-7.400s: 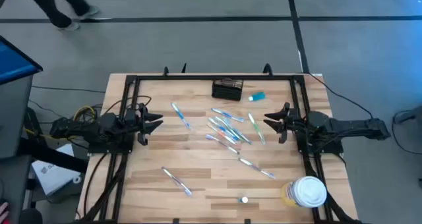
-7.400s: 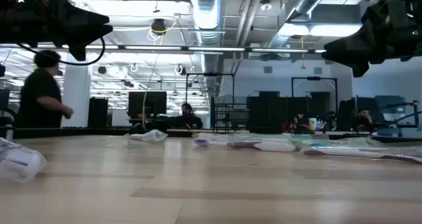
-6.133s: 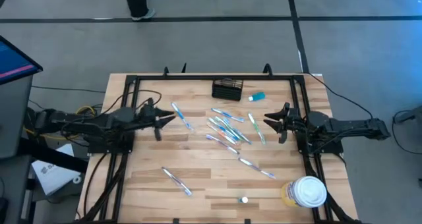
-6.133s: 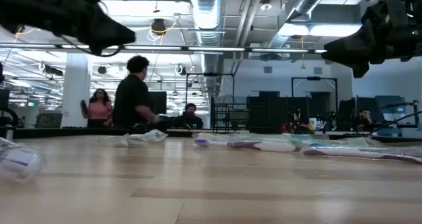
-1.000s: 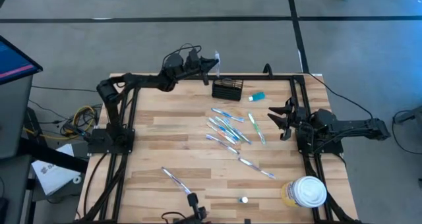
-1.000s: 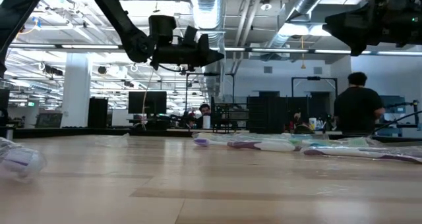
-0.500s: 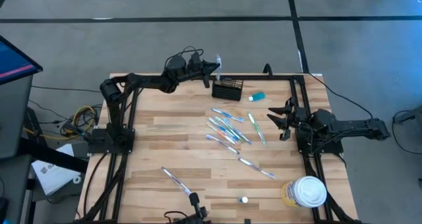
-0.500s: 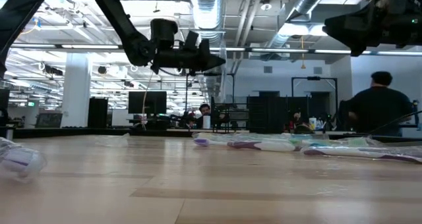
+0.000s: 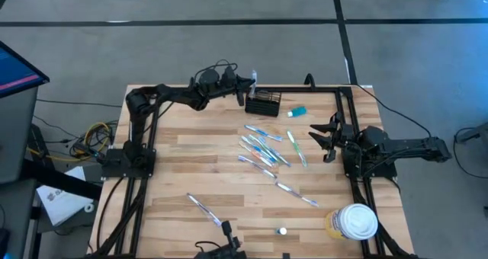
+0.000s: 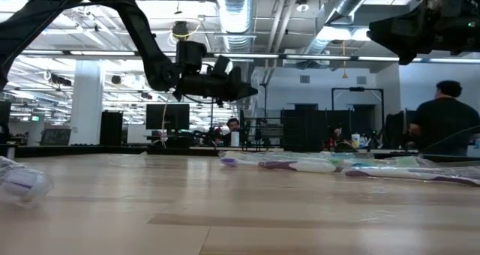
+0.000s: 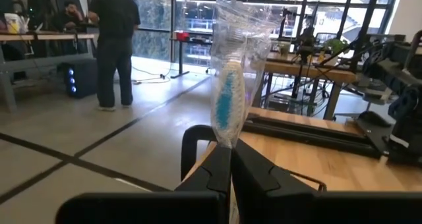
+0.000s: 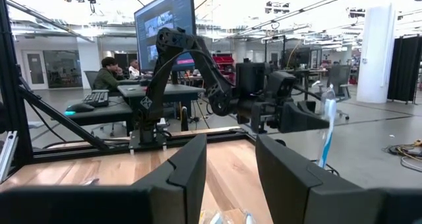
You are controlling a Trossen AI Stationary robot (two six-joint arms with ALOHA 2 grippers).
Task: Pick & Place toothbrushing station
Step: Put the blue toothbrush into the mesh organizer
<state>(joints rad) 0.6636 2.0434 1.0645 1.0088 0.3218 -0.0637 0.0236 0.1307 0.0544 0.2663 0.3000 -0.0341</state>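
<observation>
My left end effector (image 9: 249, 82) is up at the far edge of the tabletop (image 9: 175, 179), pinched tight on a wrapped toothbrush (image 9: 252, 75) that stands upright between its fingers (image 11: 214, 176). In the left wrist view I can see the clear wrapper and the blue and white brush head (image 11: 227, 99) rising straight above the closed tips. The end effector sits just beside the toothbrushing station (image 9: 263, 103), on its left side, raised off the wood; from the low view I can confirm it hangs well above the surface (image 10: 238, 91).

The toothbrushing station is a small black mesh box at the far middle of the tabletop, with a small blue tube (image 9: 297, 112) lying near it on the right.

My right end effector (image 9: 326, 139) waits over the right side of the tabletop, its fingers (image 12: 188, 171) spread apart with nothing between them. From its wrist view I look across at the left arm holding the toothbrush (image 12: 328, 128) upright.

A loose scatter of wrapped toothbrushes (image 9: 263, 146) lies in the middle of the tabletop, one more (image 9: 204, 209) near the front left, and a white-lidded tub (image 9: 356, 221) sits at the front right corner. A person (image 10: 444, 120) is in the room behind.
</observation>
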